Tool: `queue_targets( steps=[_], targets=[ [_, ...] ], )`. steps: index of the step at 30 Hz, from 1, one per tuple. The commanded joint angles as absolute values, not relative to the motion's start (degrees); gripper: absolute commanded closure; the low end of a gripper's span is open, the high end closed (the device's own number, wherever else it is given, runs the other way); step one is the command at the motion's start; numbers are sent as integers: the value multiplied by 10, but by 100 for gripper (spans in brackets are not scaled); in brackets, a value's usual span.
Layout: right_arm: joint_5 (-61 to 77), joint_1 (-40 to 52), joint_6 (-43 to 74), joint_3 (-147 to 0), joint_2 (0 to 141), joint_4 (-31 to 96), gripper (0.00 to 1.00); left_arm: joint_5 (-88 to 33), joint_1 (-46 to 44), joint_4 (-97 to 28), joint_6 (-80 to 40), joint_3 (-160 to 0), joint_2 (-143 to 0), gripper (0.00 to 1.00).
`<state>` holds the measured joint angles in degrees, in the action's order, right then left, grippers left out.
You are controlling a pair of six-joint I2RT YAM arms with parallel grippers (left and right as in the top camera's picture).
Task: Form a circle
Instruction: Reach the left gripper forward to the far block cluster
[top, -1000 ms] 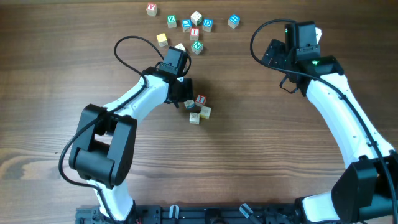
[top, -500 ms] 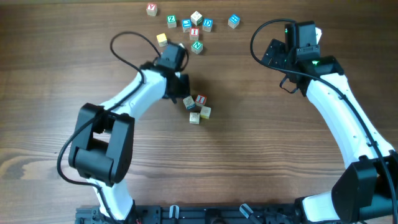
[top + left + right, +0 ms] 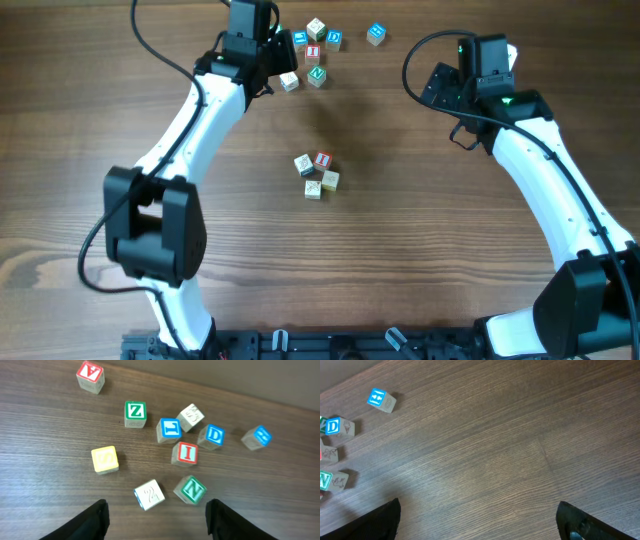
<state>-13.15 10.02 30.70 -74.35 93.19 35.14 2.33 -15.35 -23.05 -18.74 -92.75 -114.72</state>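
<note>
The circle (image 3: pixel 316 174) is a tight cluster of small cubes at mid-table, one red-faced (image 3: pixel 322 160), the others pale. My left gripper (image 3: pixel 265 72) is far behind it, hovering over the loose letter cubes. In the left wrist view this gripper (image 3: pixel 157 522) is open and empty, its fingers (image 3: pixel 95 520) wide apart just short of a white cube (image 3: pixel 149 494) and a green N cube (image 3: pixel 190 489). My right gripper (image 3: pixel 477 520) is open over bare wood at the back right, holding nothing.
Loose cubes lie at the table's back edge: red A (image 3: pixel 90 375), green Z (image 3: pixel 135 412), yellow S (image 3: pixel 105 459), red I (image 3: pixel 185 453), blue D (image 3: pixel 212 436) and a lone blue one (image 3: pixel 375 33). The far table edge runs just behind them.
My left gripper has left the circle, begun to open, and swung back and up to the loose cubes. The circle cubes and the right arm have stayed put.
</note>
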Motion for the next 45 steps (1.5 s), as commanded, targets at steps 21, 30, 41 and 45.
queue_targets(
  steps=[21, 30, 41, 45],
  targets=[
    [-139, 100, 300, -744, 934, 350, 0, 37, -155, -102, -254, -929, -1321, 49],
    [-139, 100, 300, -744, 934, 350, 0, 38, -155, -116, -253, -929, -1321, 70],
    [-139, 100, 300, -744, 934, 350, 0, 37, -155, -134, -253, -929, -1321, 62],
    [-139, 100, 300, -744, 934, 350, 0, 37, -155, -140, -246, -929, -1320, 63]
  ],
)
